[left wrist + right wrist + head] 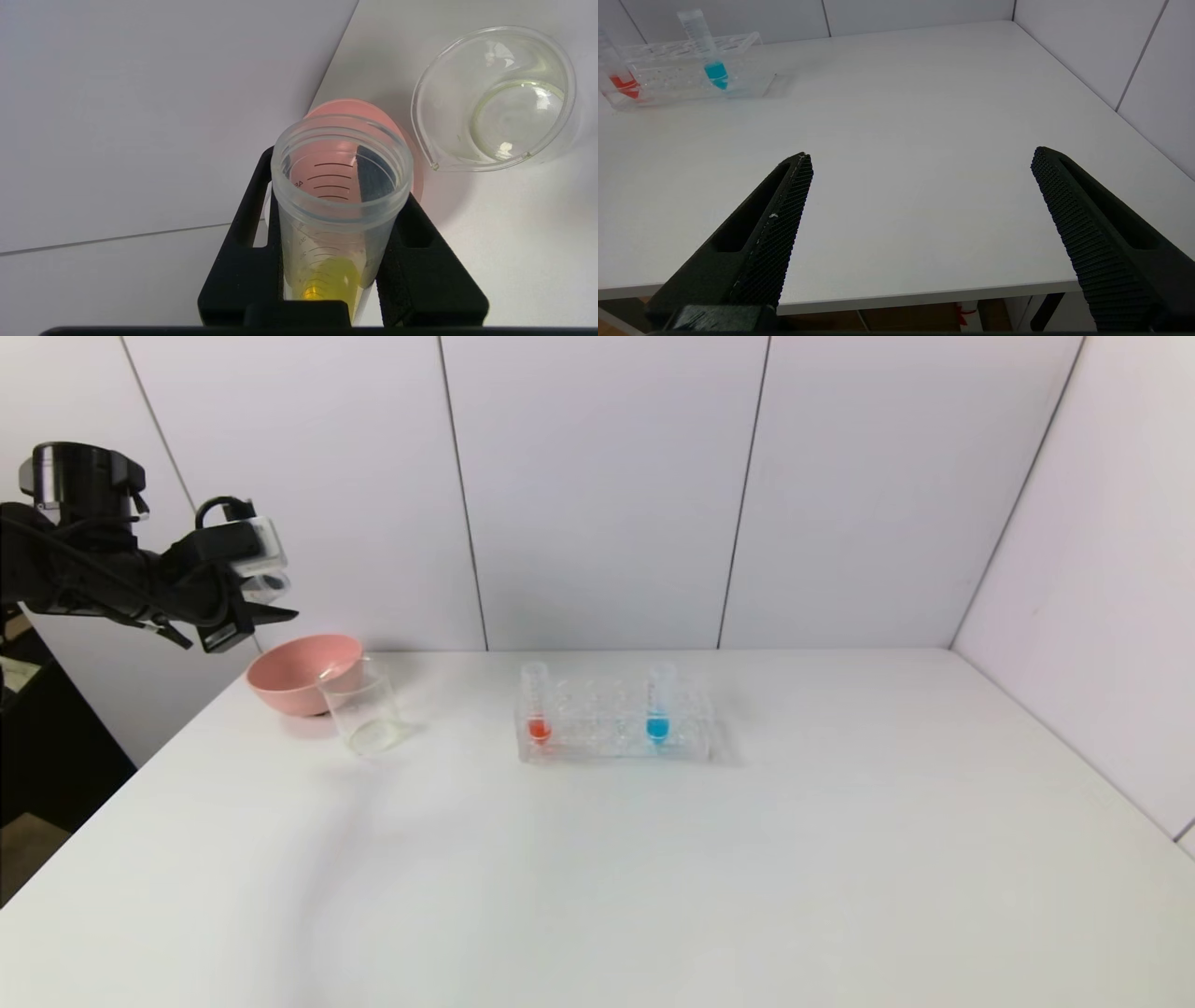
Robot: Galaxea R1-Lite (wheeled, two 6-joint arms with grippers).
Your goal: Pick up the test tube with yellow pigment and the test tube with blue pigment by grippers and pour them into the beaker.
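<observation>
My left gripper hangs in the air at the far left, above and just left of the pink bowl. It is shut on the test tube with yellow pigment. The tube lies tipped between the black fingers, and the yellow liquid sits at its closed end. Its open mouth faces up. The clear beaker stands on the table beside the bowl, off to one side of the tube's mouth. The test tube with blue pigment stands upright in the rack. My right gripper is open over the table's front edge, holding nothing.
A pink bowl sits touching the beaker at the back left. The clear tube rack in the middle also holds a red-liquid tube. White walls stand behind and on the right.
</observation>
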